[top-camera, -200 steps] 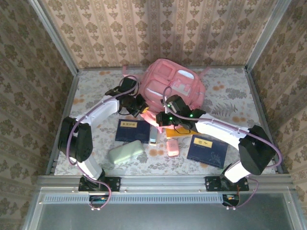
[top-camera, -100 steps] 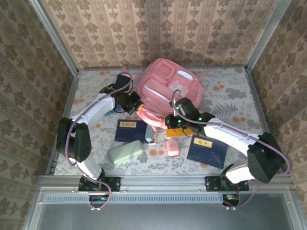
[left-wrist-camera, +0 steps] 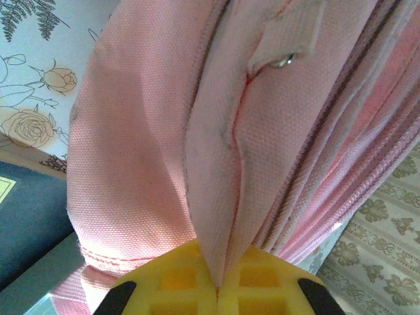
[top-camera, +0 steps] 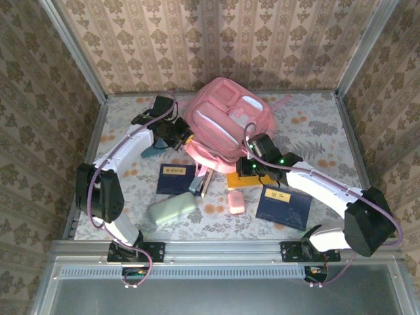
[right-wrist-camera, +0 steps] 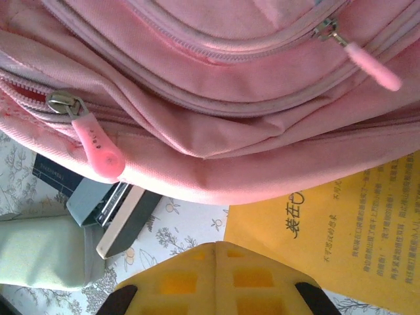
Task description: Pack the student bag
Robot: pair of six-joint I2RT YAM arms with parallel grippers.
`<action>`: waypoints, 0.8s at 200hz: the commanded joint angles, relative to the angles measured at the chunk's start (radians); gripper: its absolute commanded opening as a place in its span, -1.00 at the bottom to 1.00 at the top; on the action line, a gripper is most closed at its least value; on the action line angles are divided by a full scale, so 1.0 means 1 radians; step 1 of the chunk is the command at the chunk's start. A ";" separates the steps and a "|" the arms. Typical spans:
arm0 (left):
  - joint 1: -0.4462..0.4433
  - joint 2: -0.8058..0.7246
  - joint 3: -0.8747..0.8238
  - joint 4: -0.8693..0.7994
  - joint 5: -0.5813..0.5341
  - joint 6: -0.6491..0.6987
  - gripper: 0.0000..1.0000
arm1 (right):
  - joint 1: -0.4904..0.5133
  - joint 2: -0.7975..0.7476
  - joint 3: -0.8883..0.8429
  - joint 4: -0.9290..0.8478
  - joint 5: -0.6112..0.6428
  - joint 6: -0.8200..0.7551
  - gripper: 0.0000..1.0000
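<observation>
The student bag, a large pink backpack, lies at the back middle of the table with its zip pockets facing up. My left gripper is at the bag's left edge, shut on a fold of its pink fabric; in the left wrist view the yellow fingers of the left gripper pinch that fold. My right gripper sits just in front of the bag's near edge. Its jaws are shut with nothing between them, as the right gripper shows over the table, below the bag and a pink zip pull.
An orange booklet lies partly under the bag's near edge. In front lie two dark blue books, a pale green case, a pink case and a grey-and-dark object.
My left gripper has drawn back and to the left with the bag's fabric, and the bag has turned and shifted with it. My right gripper has moved right, away from the bag's front edge.
</observation>
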 commanded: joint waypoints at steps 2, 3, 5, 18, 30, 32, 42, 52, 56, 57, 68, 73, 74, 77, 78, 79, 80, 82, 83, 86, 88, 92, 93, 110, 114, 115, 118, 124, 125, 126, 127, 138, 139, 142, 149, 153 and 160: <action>0.007 -0.066 0.054 0.014 -0.012 -0.014 -1.00 | -0.013 -0.031 0.003 -0.034 -0.001 -0.035 -1.00; 0.007 -0.066 0.055 0.013 -0.012 -0.014 -1.00 | -0.013 -0.031 0.003 -0.033 -0.004 -0.036 -1.00; 0.007 -0.065 0.056 0.011 -0.011 -0.013 -1.00 | -0.014 -0.032 0.003 -0.032 -0.009 -0.037 -1.00; 0.004 -0.067 0.060 0.009 -0.007 -0.011 -1.00 | -0.016 -0.039 0.004 -0.014 -0.077 -0.049 -1.00; 0.000 -0.067 0.062 0.006 -0.005 -0.007 -1.00 | -0.015 -0.046 0.009 0.001 -0.145 -0.045 -0.86; -0.001 -0.067 0.060 0.006 -0.005 -0.007 -1.00 | -0.015 -0.048 0.009 0.007 -0.156 -0.044 -0.80; -0.003 -0.067 0.055 0.008 -0.002 -0.008 -1.00 | -0.013 -0.051 0.011 0.033 -0.212 -0.028 -0.46; -0.002 -0.067 0.051 0.013 0.002 -0.008 -1.00 | -0.013 -0.049 0.017 0.052 -0.244 -0.011 -0.23; -0.002 -0.067 0.049 0.014 0.002 -0.008 -1.00 | -0.013 -0.047 0.021 0.059 -0.257 -0.004 -0.18; -0.002 -0.067 0.049 0.014 0.002 -0.008 -1.00 | -0.013 -0.046 0.023 0.060 -0.259 -0.001 -0.17; -0.003 -0.069 0.044 0.017 0.004 -0.009 -1.00 | -0.013 -0.029 0.038 0.076 -0.293 0.019 -0.09; -0.002 -0.069 0.041 0.018 0.005 -0.010 -1.00 | -0.013 -0.019 0.045 0.083 -0.308 0.030 -0.05; -0.002 -0.069 0.041 0.019 0.005 -0.010 -1.00 | -0.012 -0.016 0.046 0.084 -0.311 0.031 -0.04; -0.003 -0.069 0.039 0.021 0.006 -0.011 -1.00 | -0.013 -0.009 0.051 0.089 -0.323 0.037 -0.02; -0.002 -0.069 0.039 0.021 0.007 -0.011 -1.00 | -0.013 -0.007 0.052 0.090 -0.327 0.038 -0.02; -0.002 -0.069 0.039 0.022 0.007 -0.011 -1.00 | -0.013 -0.005 0.054 0.092 -0.330 0.039 -0.01; -0.002 -0.070 0.039 0.022 0.007 -0.011 -1.00 | -0.013 -0.001 0.056 0.093 -0.334 0.041 -0.01; -0.002 -0.071 0.037 0.024 0.007 -0.012 -1.00 | -0.013 0.004 0.061 0.094 -0.340 0.044 0.00; -0.002 -0.071 0.037 0.026 0.007 -0.013 -1.00 | -0.013 0.006 0.062 0.096 -0.344 0.046 0.00; -0.002 -0.072 0.037 0.026 0.008 -0.013 -1.00 | -0.013 0.014 0.067 0.096 -0.350 0.051 0.01; -0.002 -0.072 0.037 0.026 0.008 -0.014 -1.00 | -0.012 0.020 0.071 0.097 -0.354 0.052 0.01; -0.004 -0.071 0.037 0.027 0.009 -0.015 -1.00 | -0.012 0.030 0.078 0.097 -0.357 0.056 0.02; -0.004 -0.072 0.037 0.027 0.009 -0.015 -1.00 | -0.012 0.032 0.080 0.096 -0.358 0.056 0.02; -0.005 -0.072 0.041 0.030 0.013 -0.019 -1.00 | -0.012 0.080 0.107 0.099 -0.360 0.064 0.02; -0.006 -0.071 0.042 0.030 0.014 -0.020 -1.00 | -0.012 0.089 0.113 0.095 -0.354 0.063 0.02; -0.006 -0.072 0.042 0.030 0.014 -0.020 -1.00 | -0.012 0.091 0.115 0.093 -0.352 0.063 0.02; -0.007 -0.072 0.043 0.031 0.015 -0.020 -1.00 | -0.012 0.098 0.120 0.091 -0.348 0.062 0.02; -0.009 -0.072 0.045 0.032 0.015 -0.020 -1.00 | -0.012 0.113 0.131 0.085 -0.348 0.058 0.03; -0.009 -0.073 0.045 0.032 0.015 -0.020 -1.00 | -0.012 0.115 0.132 0.084 -0.348 0.058 0.03; -0.009 -0.073 0.045 0.032 0.015 -0.021 -1.00 | -0.012 0.117 0.134 0.085 -0.348 0.058 0.03; -0.009 -0.073 0.045 0.031 0.015 -0.021 -1.00 | -0.012 0.119 0.135 0.084 -0.348 0.058 0.03; -0.010 -0.073 0.047 0.032 0.016 -0.023 -1.00 | -0.012 0.147 0.149 0.089 -0.354 0.058 0.05; -0.010 -0.073 0.048 0.032 0.016 -0.023 -1.00 | -0.012 0.148 0.149 0.089 -0.356 0.059 0.05; -0.010 -0.073 0.048 0.032 0.016 -0.024 -1.00 | -0.012 0.156 0.153 0.089 -0.357 0.059 0.05; -0.011 -0.071 0.049 0.032 0.018 -0.025 -1.00 | -0.012 0.173 0.160 0.093 -0.363 0.062 0.05; -0.011 -0.072 0.049 0.033 0.019 -0.026 -1.00 | -0.012 0.180 0.164 0.094 -0.367 0.063 0.05; -0.012 -0.072 0.049 0.034 0.019 -0.027 -1.00 | -0.012 0.193 0.169 0.099 -0.368 0.065 0.05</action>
